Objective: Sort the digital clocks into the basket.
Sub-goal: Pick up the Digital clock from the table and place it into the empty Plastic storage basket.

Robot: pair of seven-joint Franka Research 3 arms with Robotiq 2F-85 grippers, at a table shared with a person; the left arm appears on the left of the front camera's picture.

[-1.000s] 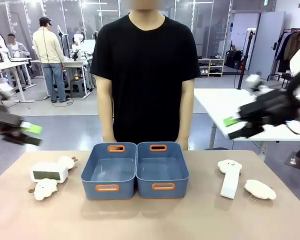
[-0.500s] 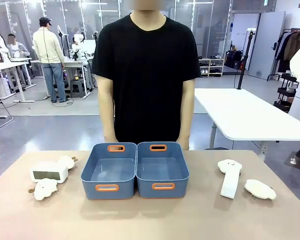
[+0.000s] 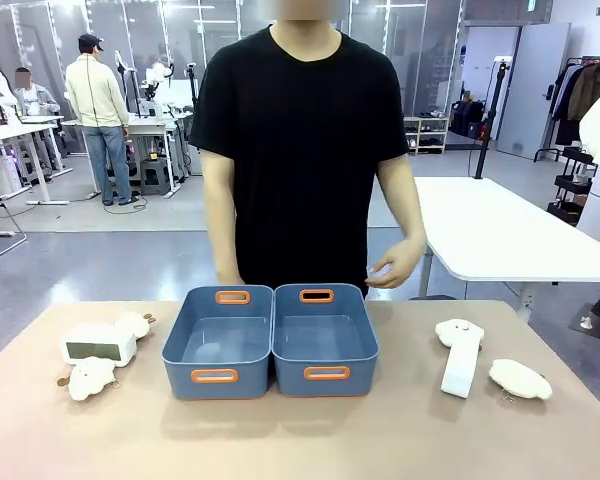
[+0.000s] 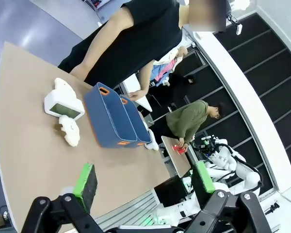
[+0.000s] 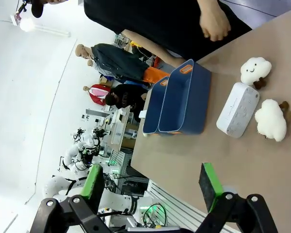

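Two blue-grey baskets with orange-rimmed handle slots stand side by side mid-table, the left basket [image 3: 218,344] and the right basket [image 3: 325,340], both empty. One white digital clock [image 3: 100,346] lies at the table's left with its greyish screen facing me. The other digital clock [image 3: 461,365] lies lengthwise at the right. In the left wrist view my left gripper [image 4: 143,179] hangs open high above the table, far from the clock [image 4: 63,104] and baskets [image 4: 111,119]. My right gripper [image 5: 151,184] is open too, well off from its clock [image 5: 237,109] and the baskets [image 5: 177,99].
White plush toys flank each clock: two on the left [image 3: 133,324] [image 3: 90,378], two on the right [image 3: 458,331] [image 3: 520,378]. A person in a black shirt stands behind the baskets, one hand [image 3: 395,268] lifted above the table's far edge.
Both arms, blurred at the picture's sides one second ago, have left the front view. The person's hand on the picture's right has come up and out to the right.
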